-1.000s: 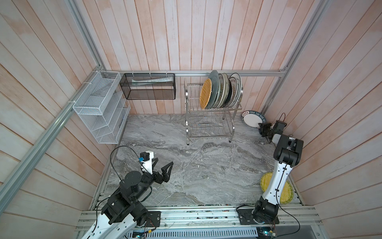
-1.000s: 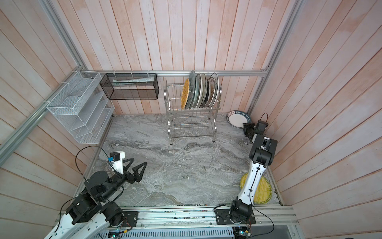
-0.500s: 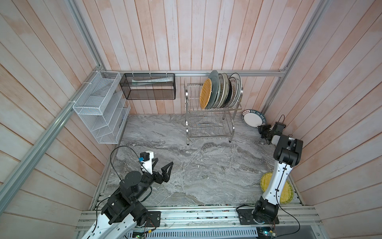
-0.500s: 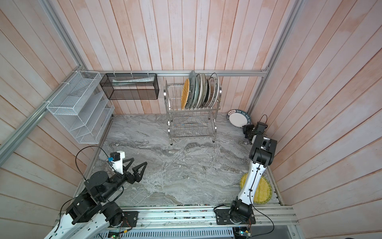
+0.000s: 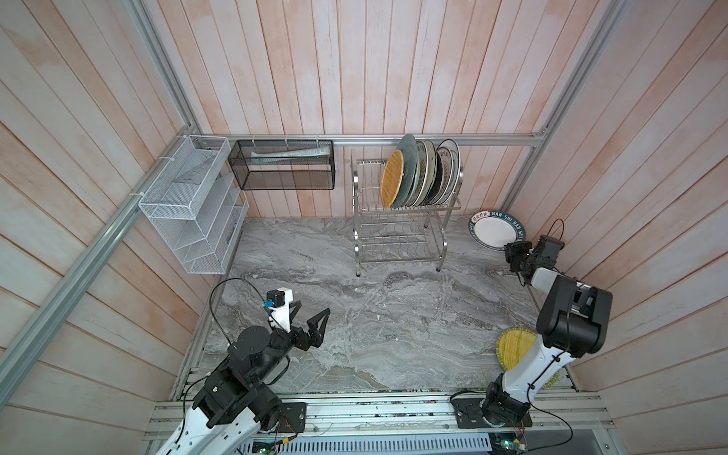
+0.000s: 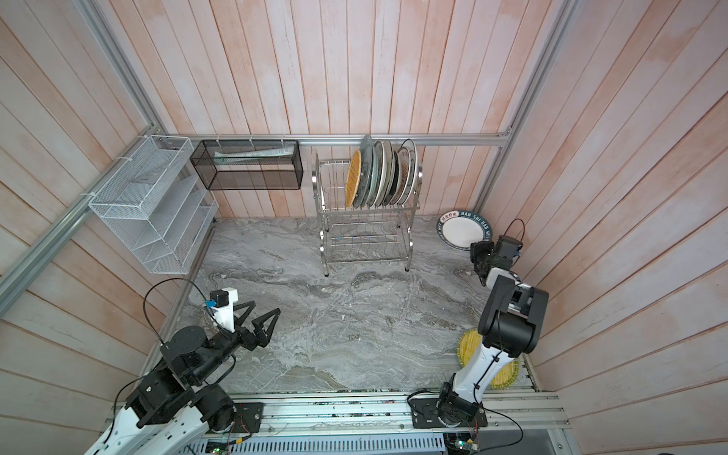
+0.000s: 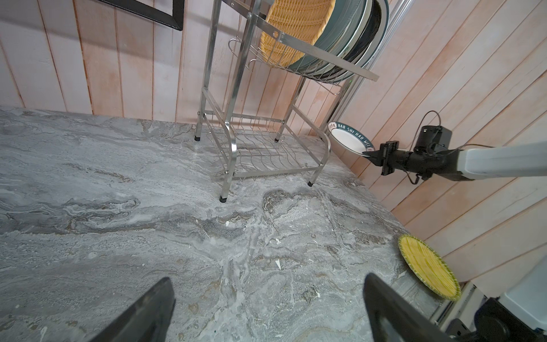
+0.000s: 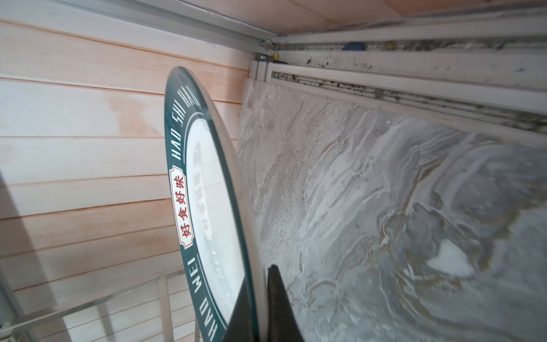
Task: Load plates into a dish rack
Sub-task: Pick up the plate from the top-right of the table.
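Moved: right gripper point(image 7: 370, 153) clamped on white plate point(image 5: 494, 234) rim at worktop point(image 5: 394, 315) far-right corner; left gripper point(image 5: 312, 308) jaws apart, idle. Thin edge pinch, plate may swing, slip.

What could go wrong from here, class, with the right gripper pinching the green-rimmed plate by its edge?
1. The right gripper is shut on only the rim of the tilted green-rimmed plate; it may pivot or slip.
2. The dish rack's free upper slots lie beyond the racked plates; carrying across could knock them.
3. The yellow woven plate lies by the right arm's base; a low swing might nudge it.
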Tool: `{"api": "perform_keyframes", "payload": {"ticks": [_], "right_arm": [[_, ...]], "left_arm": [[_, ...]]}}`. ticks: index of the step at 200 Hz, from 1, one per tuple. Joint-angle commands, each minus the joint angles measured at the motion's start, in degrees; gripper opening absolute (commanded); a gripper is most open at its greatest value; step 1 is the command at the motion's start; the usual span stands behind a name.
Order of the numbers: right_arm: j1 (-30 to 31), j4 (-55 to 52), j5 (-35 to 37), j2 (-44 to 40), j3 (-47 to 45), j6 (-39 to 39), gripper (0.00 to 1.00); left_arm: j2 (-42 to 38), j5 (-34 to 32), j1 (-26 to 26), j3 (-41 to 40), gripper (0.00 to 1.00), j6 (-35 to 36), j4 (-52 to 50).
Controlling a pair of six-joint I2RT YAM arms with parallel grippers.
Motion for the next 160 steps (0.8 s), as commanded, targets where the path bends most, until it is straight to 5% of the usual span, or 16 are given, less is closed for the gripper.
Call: {"api": "perform_keyframes", "payload": {"ticks": [1, 100, 160], "right_arm": [[-0.44, -5.77, 3.81, -6.97, -4.37, -2.32, 0.00], [0.00, -35.75, 5.02, -41.19, -14.90, -9.81, 0.00], [2.83, -45.71, -0.70, -52.13, -16.18, -13.89, 0.00]], "left_arm": [[-0.80, 0.03, 0.27, -0.46, 1.00, 0.21, 1.07], [-1.52, 5.06, 0.28, -2.33, 1.00, 3.21, 4.54], [-0.34, 9.81, 0.34, -4.38, 1.00, 3.07, 10.85]]}}
